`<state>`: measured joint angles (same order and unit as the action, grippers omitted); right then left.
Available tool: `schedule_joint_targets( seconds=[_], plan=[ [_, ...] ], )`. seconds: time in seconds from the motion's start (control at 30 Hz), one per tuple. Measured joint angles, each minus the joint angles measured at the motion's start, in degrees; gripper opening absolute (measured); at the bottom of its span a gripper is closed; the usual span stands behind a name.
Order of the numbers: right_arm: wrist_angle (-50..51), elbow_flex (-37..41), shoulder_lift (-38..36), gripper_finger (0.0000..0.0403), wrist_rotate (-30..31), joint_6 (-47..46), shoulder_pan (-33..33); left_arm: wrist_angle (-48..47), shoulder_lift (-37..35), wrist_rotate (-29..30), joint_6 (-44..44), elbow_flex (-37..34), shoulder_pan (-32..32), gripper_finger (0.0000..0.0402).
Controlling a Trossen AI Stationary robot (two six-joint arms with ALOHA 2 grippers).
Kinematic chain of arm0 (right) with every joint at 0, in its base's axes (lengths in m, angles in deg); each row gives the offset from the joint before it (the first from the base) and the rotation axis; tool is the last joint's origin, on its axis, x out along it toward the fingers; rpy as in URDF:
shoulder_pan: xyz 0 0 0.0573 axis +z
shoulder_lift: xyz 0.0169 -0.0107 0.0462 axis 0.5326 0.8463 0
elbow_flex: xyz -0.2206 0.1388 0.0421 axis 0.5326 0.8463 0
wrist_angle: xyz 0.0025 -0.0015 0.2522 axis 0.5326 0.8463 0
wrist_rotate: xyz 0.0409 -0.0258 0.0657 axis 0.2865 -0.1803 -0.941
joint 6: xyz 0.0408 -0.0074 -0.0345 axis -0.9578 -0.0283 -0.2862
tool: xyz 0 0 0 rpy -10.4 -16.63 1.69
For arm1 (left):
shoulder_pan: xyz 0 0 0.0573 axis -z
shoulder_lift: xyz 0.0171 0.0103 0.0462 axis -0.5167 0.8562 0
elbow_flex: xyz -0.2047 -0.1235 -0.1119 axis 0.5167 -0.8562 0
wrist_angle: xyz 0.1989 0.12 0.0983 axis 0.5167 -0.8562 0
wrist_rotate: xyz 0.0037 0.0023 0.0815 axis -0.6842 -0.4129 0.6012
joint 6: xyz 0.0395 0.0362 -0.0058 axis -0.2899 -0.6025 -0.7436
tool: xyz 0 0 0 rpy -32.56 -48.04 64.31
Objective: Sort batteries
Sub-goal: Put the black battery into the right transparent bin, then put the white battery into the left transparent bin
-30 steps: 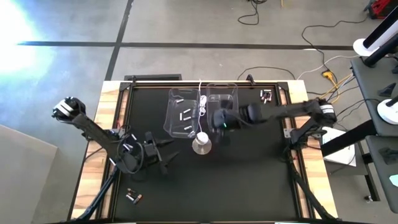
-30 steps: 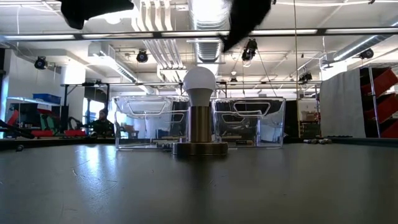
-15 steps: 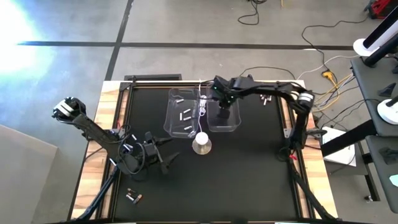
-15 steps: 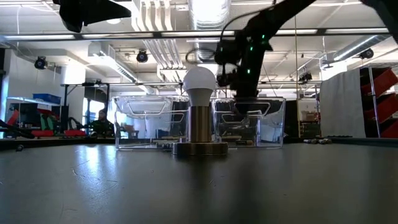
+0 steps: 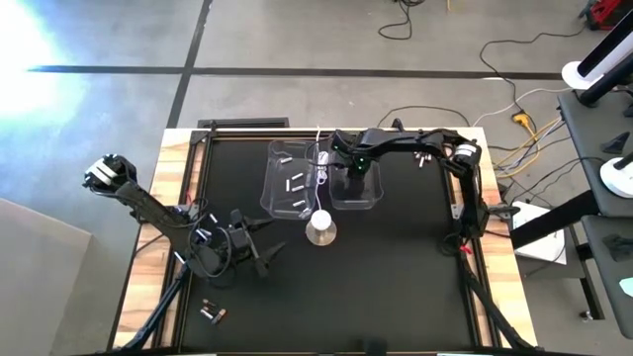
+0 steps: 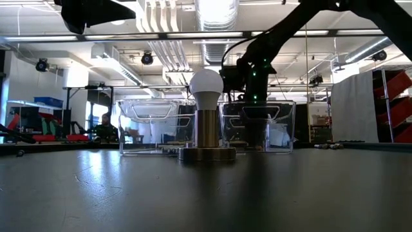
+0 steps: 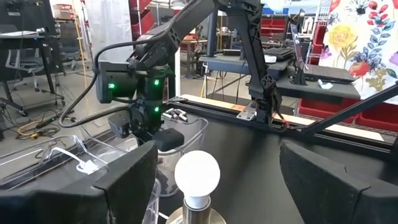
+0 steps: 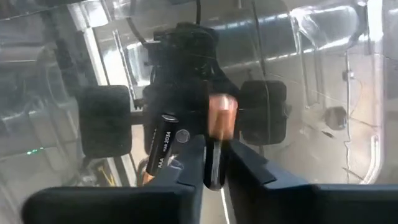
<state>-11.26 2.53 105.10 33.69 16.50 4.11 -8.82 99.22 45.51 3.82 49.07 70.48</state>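
Clear plastic bin (image 5: 357,178) surrounded the right tool (image 8: 211,163), fingers nearly closed on a dark battery (image 8: 216,140); another battery (image 8: 158,146) lay beside. Left tool (image 5: 259,243) hovered open above the tabletop (image 5: 396,267).

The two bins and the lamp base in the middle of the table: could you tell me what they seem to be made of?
The two bins look like clear, glossy plastic: the room behind shows through their walls in the low view. The lamp base looks like brushed, brassy metal with a dull sheen, though coated plastic cannot be ruled out.
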Motion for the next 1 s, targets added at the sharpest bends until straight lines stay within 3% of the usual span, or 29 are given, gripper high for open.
schedule_joint_targets(
  seconds=[0.2, 0.4, 0.63, 0.8, 1.0],
  plan=[
    [0.2, 0.1, -2.8, 0.0142, 0.1, -1.0, 0.4, -0.1, 0.0, 0.0, 0.0, -0.1, 0.0, 0.0311],
    [3.4, 0.1, -16.3, 0.0195, 1.6, -5.1, 0.4, -0.5, 0.0, 0.0, -0.1, -0.2, 0.0, 0.0311],
    [8.9, 2.8, -32.9, 0.0194, 17.9, -12.8, -2.4, -0.6, 0.0, 0.0, -0.9, -0.9, -0.5, 0.0311],
    [8.8, 9.8, -38.7, 0.018, 15.9, -21.3, -13.1, -0.5, 0.0, 0.0, -0.9, -0.9, -1.0, 0.0311],
    [0.4, 21.7, -37.1, 0.0174, 11.1, -28.9, -26.0, -0.4, 0.0, 0.0, -1.1, -0.4, -1.2, 0.0311]
  ],
)
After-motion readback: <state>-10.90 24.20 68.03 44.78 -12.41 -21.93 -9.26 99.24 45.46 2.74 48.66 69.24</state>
